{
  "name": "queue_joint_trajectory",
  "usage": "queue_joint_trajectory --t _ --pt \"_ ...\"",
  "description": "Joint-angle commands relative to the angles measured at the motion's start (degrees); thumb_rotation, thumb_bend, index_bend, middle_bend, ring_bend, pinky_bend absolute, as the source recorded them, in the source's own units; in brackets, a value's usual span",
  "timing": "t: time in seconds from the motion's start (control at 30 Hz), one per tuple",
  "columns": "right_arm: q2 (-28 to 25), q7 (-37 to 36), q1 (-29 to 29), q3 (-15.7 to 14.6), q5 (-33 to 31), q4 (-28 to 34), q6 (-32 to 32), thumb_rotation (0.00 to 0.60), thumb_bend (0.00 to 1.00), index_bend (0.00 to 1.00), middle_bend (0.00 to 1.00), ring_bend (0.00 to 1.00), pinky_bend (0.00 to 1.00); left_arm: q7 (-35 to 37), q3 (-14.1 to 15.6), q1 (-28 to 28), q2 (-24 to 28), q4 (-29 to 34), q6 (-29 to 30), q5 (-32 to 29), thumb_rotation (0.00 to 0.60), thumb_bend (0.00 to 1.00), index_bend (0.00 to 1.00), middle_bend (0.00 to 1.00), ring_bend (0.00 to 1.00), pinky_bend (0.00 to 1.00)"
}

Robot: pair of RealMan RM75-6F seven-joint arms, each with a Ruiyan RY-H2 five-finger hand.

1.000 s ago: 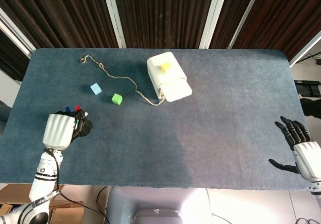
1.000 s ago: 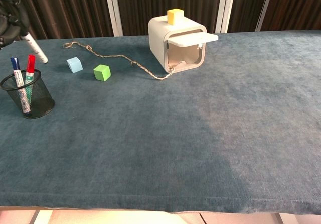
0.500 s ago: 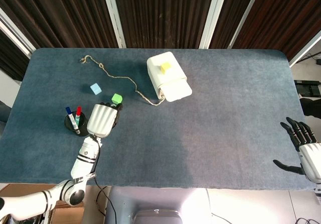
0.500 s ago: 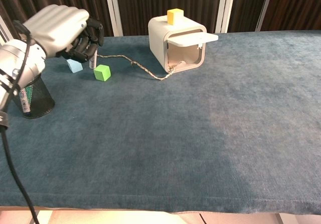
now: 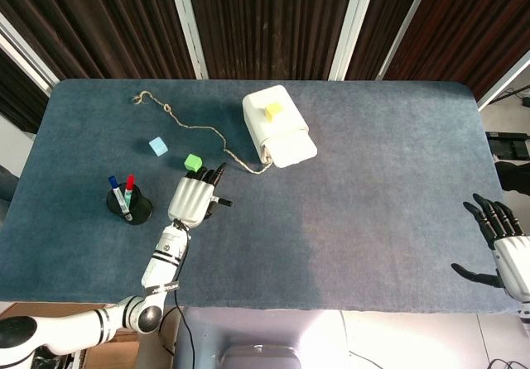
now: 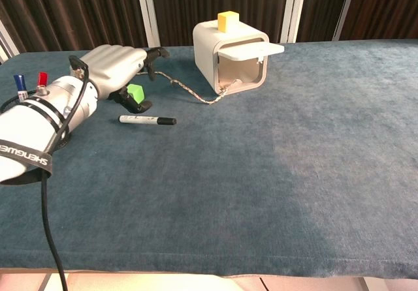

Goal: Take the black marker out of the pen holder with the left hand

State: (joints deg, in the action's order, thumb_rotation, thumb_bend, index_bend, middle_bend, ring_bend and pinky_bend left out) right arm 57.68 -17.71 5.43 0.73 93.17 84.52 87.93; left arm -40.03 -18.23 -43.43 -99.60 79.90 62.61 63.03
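The black marker [image 6: 147, 119] lies flat on the blue table, its black cap pointing right, and only its cap end [image 5: 225, 203] shows in the head view. My left hand [image 5: 197, 197] [image 6: 117, 69] hovers just over it with fingers spread and nothing in it. The black mesh pen holder [image 5: 128, 208] stands to the hand's left with a blue marker [image 5: 116, 189] [image 6: 19, 84] and a red marker [image 5: 129, 184] [image 6: 42, 79] in it. In the chest view my left arm hides most of the holder. My right hand [image 5: 501, 241] is open at the table's right edge.
A green cube [image 5: 194, 162] [image 6: 137, 92] sits just beyond the left hand, and a light blue cube [image 5: 157, 146] further left. A rope [image 5: 178, 117] [image 6: 189, 90] runs to the white box [image 5: 277, 129] [image 6: 228, 56], which carries a yellow cube [image 5: 274, 112] [image 6: 227, 21].
My left hand carried the black marker rightward away from the holder, came down, and let it go onto the table; its fingers have opened. The right hand barely shifted.
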Motion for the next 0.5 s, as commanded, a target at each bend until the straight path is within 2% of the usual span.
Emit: queue_joint_trajectory --t 0.03,0.07,0.1,0.13,0.2,0.33,0.43,0.5 --pt "0.0 -0.06 -0.03 -0.01 -0.01 -0.03 0.01 0.6 0.0 0.0 0.02 0.0 0.02 1.09 0.29 2.41 8.27 12.78 -3.15 -5.0 0.6 0.29 0.0 0.1 0.02 0.12" --pt "0.0 -0.07 -0.04 -0.01 -0.01 -0.04 0.01 0.6 0.0 0.0 0.02 0.0 0.02 1.35 0.37 2.63 8.91 13.64 -3.2 -5.11 0.6 0.29 0.0 0.08 0.02 0.11" --pt "0.0 -0.13 -0.09 -0.04 -0.03 -0.11 0.02 0.6 0.0 0.0 0.02 0.0 0.02 2.59 0.67 3.79 11.65 17.09 -2.91 -5.19 0.6 0.29 0.0 0.08 0.01 0.1" --pt "-0.03 -0.23 -0.18 -0.11 -0.14 -0.25 -0.06 0.6 0.0 0.0 0.02 0.0 0.02 4.69 0.79 7.12 15.94 21.26 1.11 -3.47 0.6 0.29 0.0 0.08 0.01 0.09" --pt "-0.19 -0.45 -0.14 -0.23 -0.12 -0.31 -0.35 0.6 0.0 0.0 0.02 0.0 0.02 6.77 2.16 11.03 20.99 24.72 5.58 0.03 0.6 0.29 0.0 0.09 0.02 0.09" --pt "-0.31 -0.83 0.09 -0.37 0.21 -0.3 -0.74 0.6 0.0 0.0 0.02 0.0 0.03 10.85 4.62 18.51 28.59 25.12 14.49 4.35 0.6 0.29 0.02 0.12 0.05 0.09" --pt "-0.08 -1.29 0.33 -0.55 0.59 -0.51 -1.07 0.6 0.0 0.0 0.02 0.0 0.03 15.91 7.07 23.11 32.47 23.56 17.9 6.66 0.6 0.29 0.05 0.12 0.05 0.08" --pt "0.19 -1.35 0.49 -0.8 0.97 -0.7 -1.4 0.6 0.0 0.0 0.02 0.0 0.03 21.84 9.76 26.19 35.27 21.05 18.69 9.52 0.6 0.29 0.06 0.12 0.05 0.08"
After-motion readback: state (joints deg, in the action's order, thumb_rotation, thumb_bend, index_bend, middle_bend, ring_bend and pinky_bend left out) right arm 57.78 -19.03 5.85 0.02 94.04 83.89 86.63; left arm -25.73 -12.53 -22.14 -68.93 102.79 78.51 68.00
